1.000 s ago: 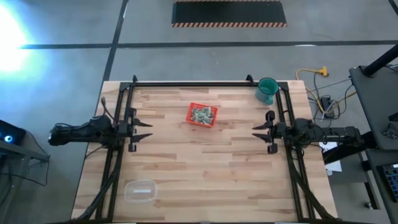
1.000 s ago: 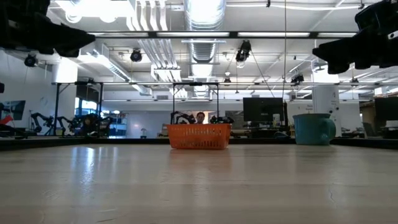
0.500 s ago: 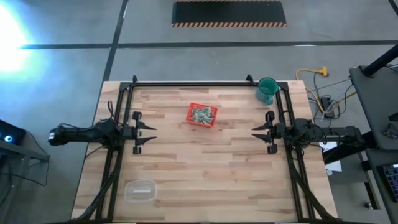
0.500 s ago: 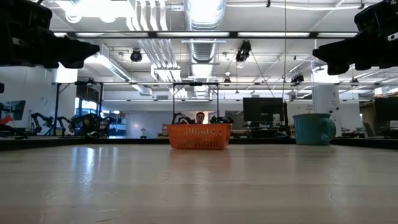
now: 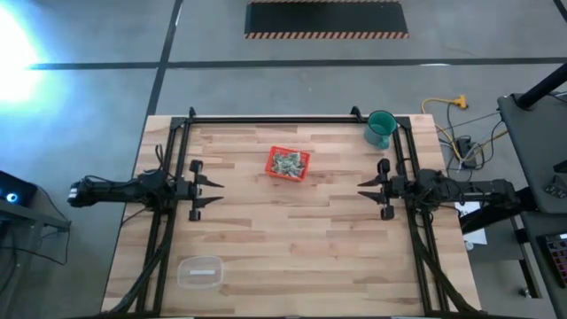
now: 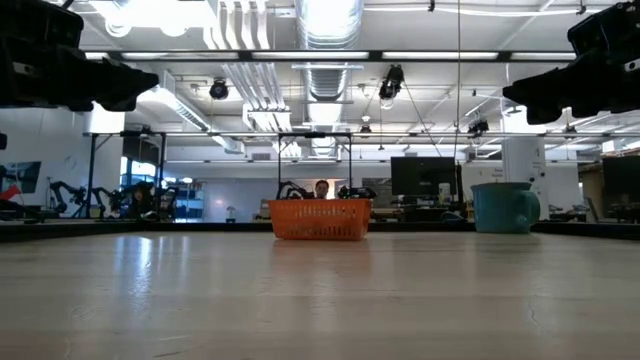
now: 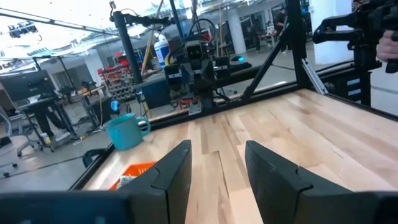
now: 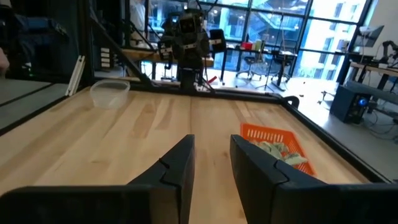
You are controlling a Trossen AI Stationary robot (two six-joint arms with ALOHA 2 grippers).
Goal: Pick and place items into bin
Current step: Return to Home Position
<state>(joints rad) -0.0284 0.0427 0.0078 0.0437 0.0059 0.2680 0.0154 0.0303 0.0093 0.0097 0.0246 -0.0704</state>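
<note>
Now the left gripper [image 5: 220, 191] has eased slightly inward and settled at the left edge of the pale wooden counter [image 5: 292, 239], its fingers spread and empty. The right gripper [image 5: 361, 190] waits opposite, likewise released. Sorting looks finished. The tiny pale-green and white crumpled wrapper pieces [image 5: 289, 163] lie heaped inside the small square red plastic tray [image 5: 270, 162], which sits toward the counter's far middle.

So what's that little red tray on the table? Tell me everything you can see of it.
The red tray is a small, square, shallow bin of bright orange-red plastic with low walls. It sits flat on the wooden table, slightly turned, holding a heap of small pale-green and white crumpled packets. The left hand and right hand hang open off to either side, touching nothing.
</note>
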